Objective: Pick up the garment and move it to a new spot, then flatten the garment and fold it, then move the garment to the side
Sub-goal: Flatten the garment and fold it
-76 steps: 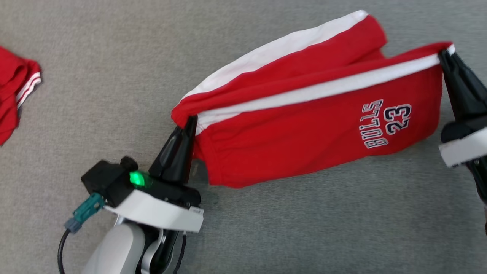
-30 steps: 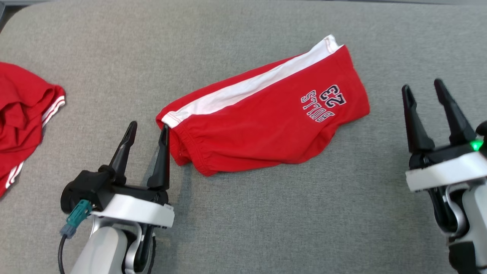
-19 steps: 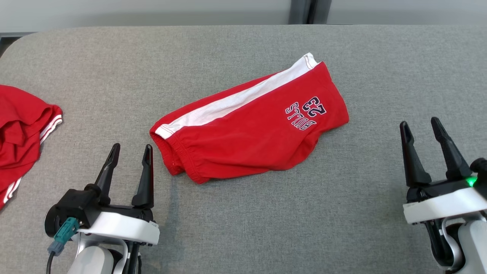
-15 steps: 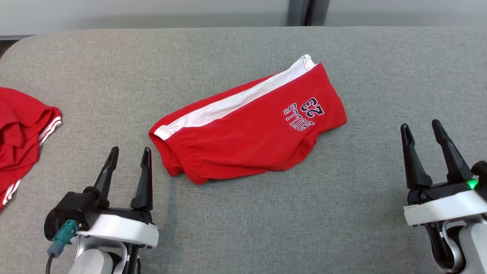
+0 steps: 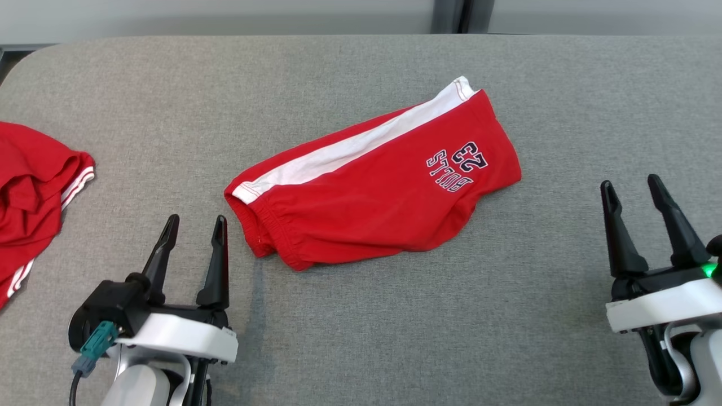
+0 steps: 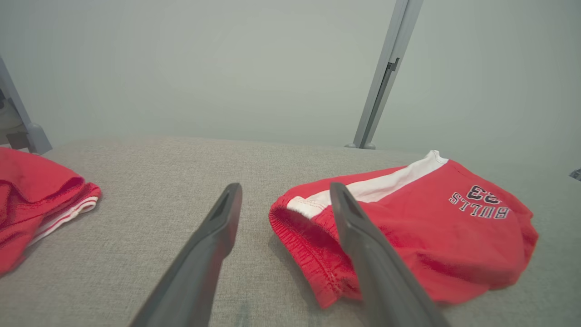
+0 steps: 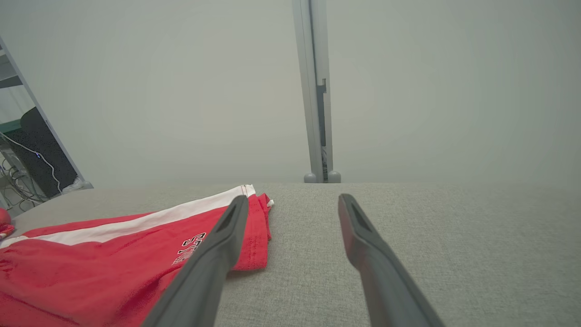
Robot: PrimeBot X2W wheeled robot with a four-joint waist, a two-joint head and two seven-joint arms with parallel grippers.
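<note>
The garment (image 5: 372, 192) is a pair of red shorts with a white side stripe and "BULLS 23" lettering, folded in half and lying slanted on the grey table (image 5: 361, 327). My left gripper (image 5: 194, 221) stands open just left of the waistband end, apart from it. In the left wrist view the garment (image 6: 408, 236) lies right of the gripper (image 6: 286, 190), whose right finger partly hides the waistband. My right gripper (image 5: 630, 183) is open, well right of the hem. From the right wrist, the garment (image 7: 113, 263) sits left of that gripper (image 7: 292, 197).
A second red garment with white stripes (image 5: 34, 192) lies bunched at the table's left edge, also in the left wrist view (image 6: 36, 200). A wall and a grey post (image 7: 315, 91) stand behind the table's far edge.
Both grippers let go of the garment, opened and drew back toward the near edge. The garment now lies folded on the table. The head camera pulled back, so the far edge shows.
</note>
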